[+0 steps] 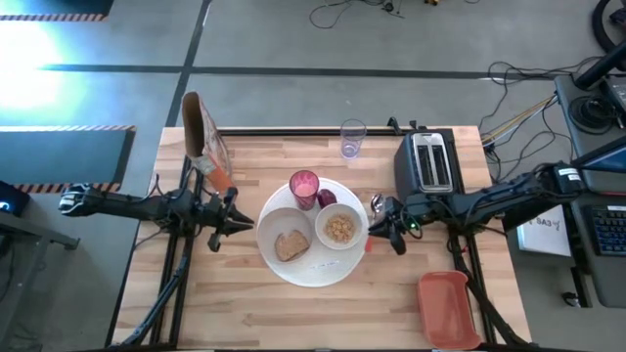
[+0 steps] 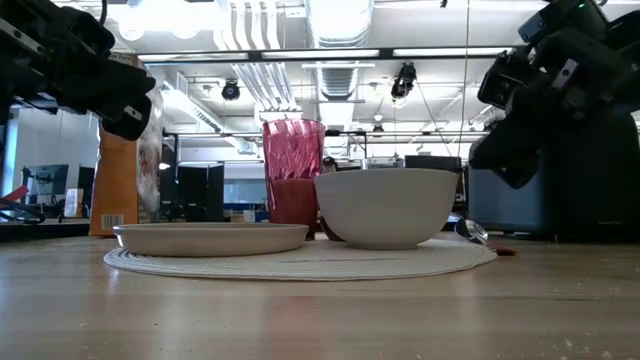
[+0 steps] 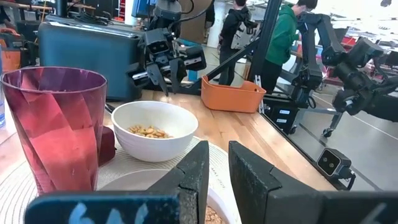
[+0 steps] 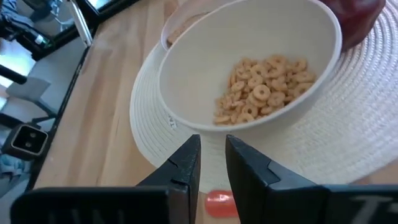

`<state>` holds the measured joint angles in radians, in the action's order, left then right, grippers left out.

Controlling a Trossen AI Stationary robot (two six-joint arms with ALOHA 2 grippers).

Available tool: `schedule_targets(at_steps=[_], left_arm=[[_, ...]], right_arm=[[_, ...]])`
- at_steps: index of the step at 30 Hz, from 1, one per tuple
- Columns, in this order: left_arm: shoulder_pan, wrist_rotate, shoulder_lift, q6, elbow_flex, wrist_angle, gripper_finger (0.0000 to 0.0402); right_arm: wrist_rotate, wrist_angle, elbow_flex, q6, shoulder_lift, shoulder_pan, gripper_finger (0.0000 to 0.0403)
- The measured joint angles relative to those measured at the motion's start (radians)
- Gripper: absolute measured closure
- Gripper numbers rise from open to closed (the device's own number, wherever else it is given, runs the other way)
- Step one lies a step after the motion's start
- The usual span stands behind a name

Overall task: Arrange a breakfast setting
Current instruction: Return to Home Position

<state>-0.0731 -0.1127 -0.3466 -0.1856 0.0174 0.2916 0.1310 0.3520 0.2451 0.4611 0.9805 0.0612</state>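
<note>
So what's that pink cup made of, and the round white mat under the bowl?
The pink faceted cup looks like see-through plastic, maybe glass: light passes through its glossy angled sides. The round white mat looks woven, like cord or fibre: fine coiled ridges ring it, matte.

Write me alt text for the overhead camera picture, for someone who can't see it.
On a wooden table, a round white mat holds a small plate with toast, a bowl of cereal, a pink cup and a red fruit. The left tool and right tool flank it; a toaster and clear glass stand beyond.
</note>
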Motion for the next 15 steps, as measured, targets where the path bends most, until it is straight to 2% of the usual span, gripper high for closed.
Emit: schedule_targets(at_steps=[6,15], left_arm=[[0.000,0.000,-0.001,0.000,0.000,0.000,0.0357],[-0.001,-0.001,0.003,0.000,0.001,0.000,0.0357]], right_arm=[[0.000,-0.068,-0.007,-0.005,-0.048,0.000,0.0339],[-0.003,-0.069,-0.082,0.005,-0.096,-0.002,0.0340]])
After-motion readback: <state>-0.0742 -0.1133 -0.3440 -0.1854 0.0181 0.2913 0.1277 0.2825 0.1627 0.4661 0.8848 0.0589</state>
